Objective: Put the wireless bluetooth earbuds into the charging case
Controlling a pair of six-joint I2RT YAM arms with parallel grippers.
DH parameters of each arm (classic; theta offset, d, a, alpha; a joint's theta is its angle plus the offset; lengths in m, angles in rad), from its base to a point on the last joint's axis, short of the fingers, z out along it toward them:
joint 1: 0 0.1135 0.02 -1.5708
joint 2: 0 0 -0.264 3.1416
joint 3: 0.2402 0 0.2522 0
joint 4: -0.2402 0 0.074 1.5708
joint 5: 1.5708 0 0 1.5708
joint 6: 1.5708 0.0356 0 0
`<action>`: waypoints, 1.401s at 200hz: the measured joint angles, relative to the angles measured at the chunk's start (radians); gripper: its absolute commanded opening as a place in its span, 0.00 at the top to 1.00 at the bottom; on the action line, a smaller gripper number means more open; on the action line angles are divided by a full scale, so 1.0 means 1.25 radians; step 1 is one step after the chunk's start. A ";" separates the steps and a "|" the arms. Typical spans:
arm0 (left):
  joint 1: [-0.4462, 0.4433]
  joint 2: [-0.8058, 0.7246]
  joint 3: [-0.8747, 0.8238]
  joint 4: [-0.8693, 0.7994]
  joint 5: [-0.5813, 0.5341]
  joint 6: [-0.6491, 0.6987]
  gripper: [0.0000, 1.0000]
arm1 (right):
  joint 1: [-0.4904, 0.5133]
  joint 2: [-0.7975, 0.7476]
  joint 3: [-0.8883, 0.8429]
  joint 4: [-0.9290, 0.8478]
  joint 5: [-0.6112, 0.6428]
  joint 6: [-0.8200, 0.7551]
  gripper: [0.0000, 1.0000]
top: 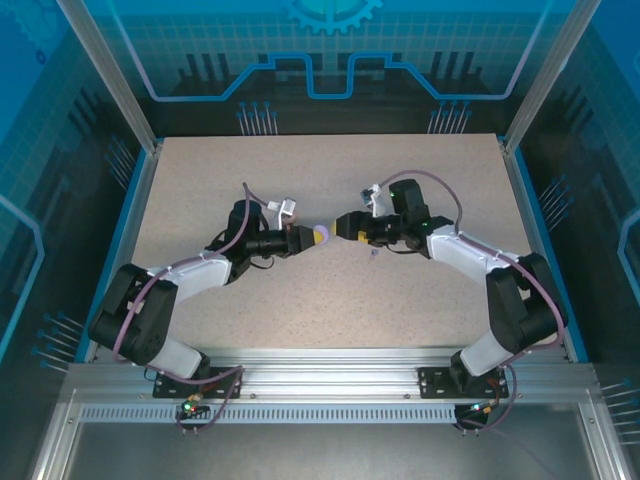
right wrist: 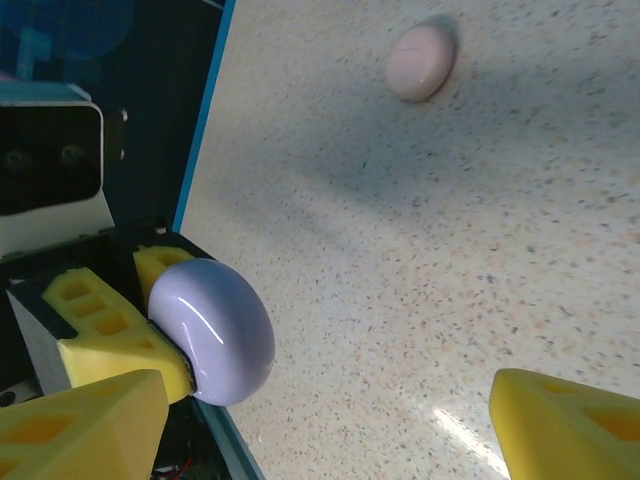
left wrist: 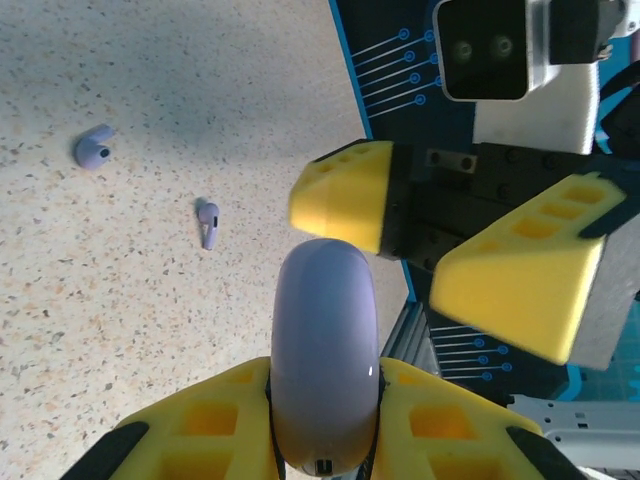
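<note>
The left pincer (top: 300,238) was clamped on the lavender charging case (left wrist: 325,340), its long axis aimed at the right pincer (top: 348,226), spread apart just opposite. Two lavender earbuds (left wrist: 208,222) lay on the counter (left wrist: 120,330), seemingly nearer the right arm.

From above, the purple case (top: 320,236) peeks out of the left fingers (top: 300,238), which hide most of it. A bud (top: 372,253) on the table (top: 200,180) near it is only a speck, too small to tell its shape. In the left wrist view the bottom edge cuts off those fingers. In the right wrist view the right fingers (right wrist: 560,425) are cut off at the bottom, and the pink case (right wrist: 420,62) looks a little blurry.
</note>
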 measured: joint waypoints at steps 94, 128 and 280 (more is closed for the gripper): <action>0.008 -0.001 0.003 -0.058 0.000 0.001 1.00 | 0.019 0.103 0.017 0.056 -0.034 0.018 0.24; 0.006 -0.039 0.003 -0.050 0.023 0.002 1.00 | -0.013 0.126 -0.015 0.069 -0.020 0.035 0.25; 0.006 -0.016 0.006 0.029 0.060 -0.010 1.00 | -0.038 0.011 -0.046 0.082 -0.150 0.001 0.45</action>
